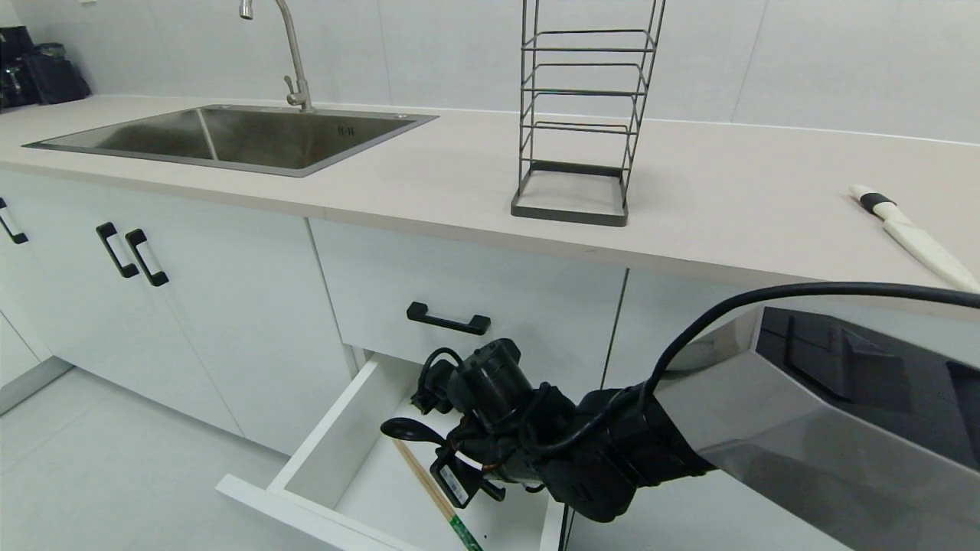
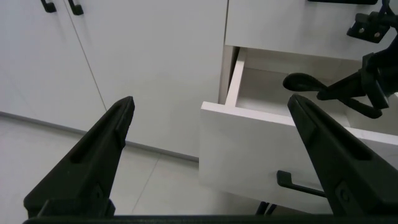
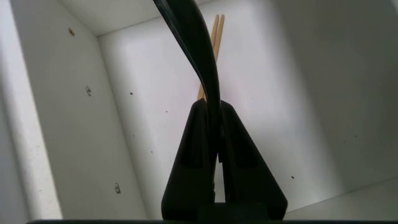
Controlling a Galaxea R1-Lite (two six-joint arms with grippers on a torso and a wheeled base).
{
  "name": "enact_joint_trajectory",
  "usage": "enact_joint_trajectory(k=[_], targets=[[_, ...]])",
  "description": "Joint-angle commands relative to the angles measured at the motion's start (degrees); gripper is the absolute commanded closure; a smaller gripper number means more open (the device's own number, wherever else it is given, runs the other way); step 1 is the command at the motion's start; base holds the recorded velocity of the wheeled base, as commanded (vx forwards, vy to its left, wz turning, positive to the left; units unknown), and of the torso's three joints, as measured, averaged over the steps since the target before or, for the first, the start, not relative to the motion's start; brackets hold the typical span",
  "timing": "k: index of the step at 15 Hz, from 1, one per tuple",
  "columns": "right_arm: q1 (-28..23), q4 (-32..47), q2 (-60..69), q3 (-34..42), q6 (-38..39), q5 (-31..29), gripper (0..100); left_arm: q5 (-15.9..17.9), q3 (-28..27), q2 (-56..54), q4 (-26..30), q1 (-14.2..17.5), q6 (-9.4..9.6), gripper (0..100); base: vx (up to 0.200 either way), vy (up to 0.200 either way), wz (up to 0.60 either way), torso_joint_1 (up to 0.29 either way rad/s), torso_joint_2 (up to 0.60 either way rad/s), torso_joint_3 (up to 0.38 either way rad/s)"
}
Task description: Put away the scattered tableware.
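Note:
My right gripper [image 1: 452, 448] hangs over the open white drawer [image 1: 329, 436] under the counter, shut on the handle of a black spoon [image 1: 406, 430]. The spoon's bowl points toward the drawer's left wall. In the right wrist view the fingers [image 3: 239, 149] pinch the spoon handle [image 3: 193, 50] above the drawer floor [image 3: 143, 124]. A pair of wooden chopsticks [image 1: 432, 490] lies in the drawer, below the spoon [image 3: 215, 34]. A white knife with a black band [image 1: 911, 237] lies on the counter at the right. My left gripper [image 2: 211, 102] is open in front of the drawer [image 2: 249, 149], holding nothing.
A dark wire rack [image 1: 582, 115] stands on the counter's middle. A steel sink [image 1: 230, 138] with a tap sits to the left. A closed drawer with a black handle [image 1: 448, 320] is just above the open one. Cabinet doors [image 1: 191, 306] stand to the left.

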State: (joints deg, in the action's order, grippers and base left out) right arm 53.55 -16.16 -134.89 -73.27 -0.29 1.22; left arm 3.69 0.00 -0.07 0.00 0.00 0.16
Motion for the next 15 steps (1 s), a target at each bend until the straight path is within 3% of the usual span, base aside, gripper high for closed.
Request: enact_joint_trajectory(k=[1,15], targets=[[0.0,0.0,-1.3,-0.3,-0.1,0.1,100,0.0,0.0,0.1,0.0,0.0,0.02,0,0.0,0.0,0.0,0.0,0.0,0.0],[-0.9,0.3,-8.5,-5.2,0.0,0.0,100,0.0,0.0,0.1,0.0,0.0,0.02,0,0.0,0.0,0.0,0.0,0.0,0.0]])
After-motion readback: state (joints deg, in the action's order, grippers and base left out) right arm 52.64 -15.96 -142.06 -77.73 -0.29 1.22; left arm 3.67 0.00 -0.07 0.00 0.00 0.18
